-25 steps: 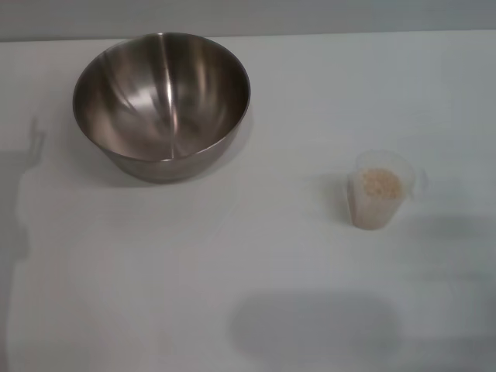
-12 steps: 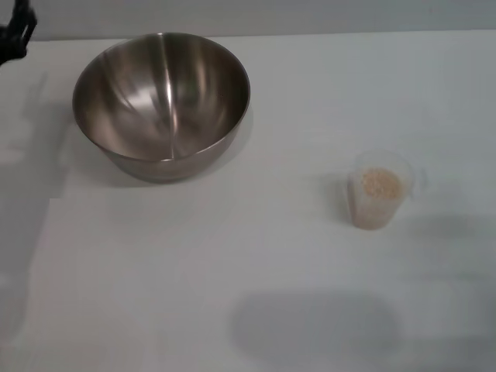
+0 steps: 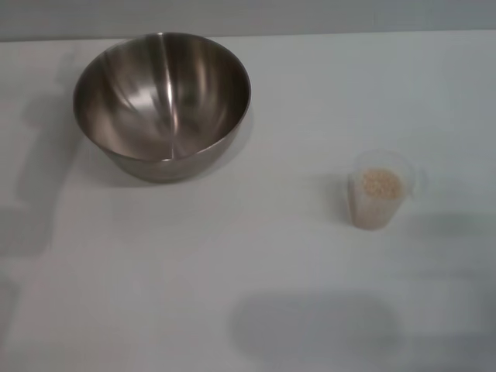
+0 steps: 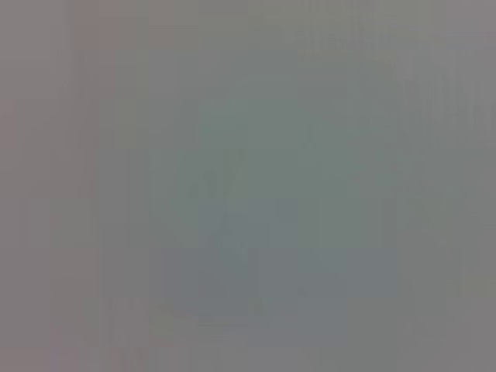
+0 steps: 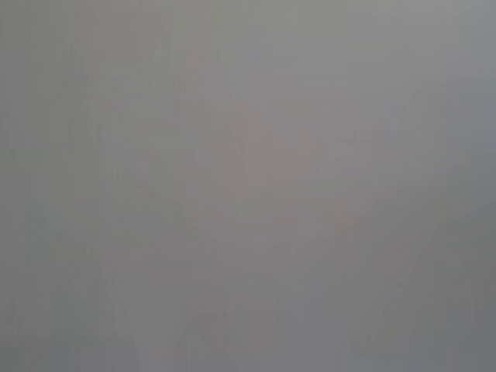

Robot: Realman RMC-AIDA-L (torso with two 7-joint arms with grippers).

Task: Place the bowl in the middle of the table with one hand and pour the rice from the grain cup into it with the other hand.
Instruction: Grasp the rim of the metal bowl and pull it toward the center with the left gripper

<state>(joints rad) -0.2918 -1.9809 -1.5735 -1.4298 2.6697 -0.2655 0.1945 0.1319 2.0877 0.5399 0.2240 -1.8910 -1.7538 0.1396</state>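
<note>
The steel bowl [image 3: 162, 105] stands upright and empty at the far left of the white table [image 3: 256, 256] in the head view. The clear grain cup [image 3: 378, 190] stands upright on the right side, partly filled with beige rice [image 3: 380, 184]. Neither gripper shows in any view. Both wrist views show only a flat grey field with nothing recognisable. A soft shadow lies on the table left of the bowl.
The table's far edge [image 3: 349, 32] meets a grey wall at the back. A broad grey shadow [image 3: 314, 325] lies on the table near the front, below the cup.
A dark gripper tip showed at the far left corner half a second ago and is out of view now. The shadow left of the bowl has shifted. Bowl and cup have not moved.
</note>
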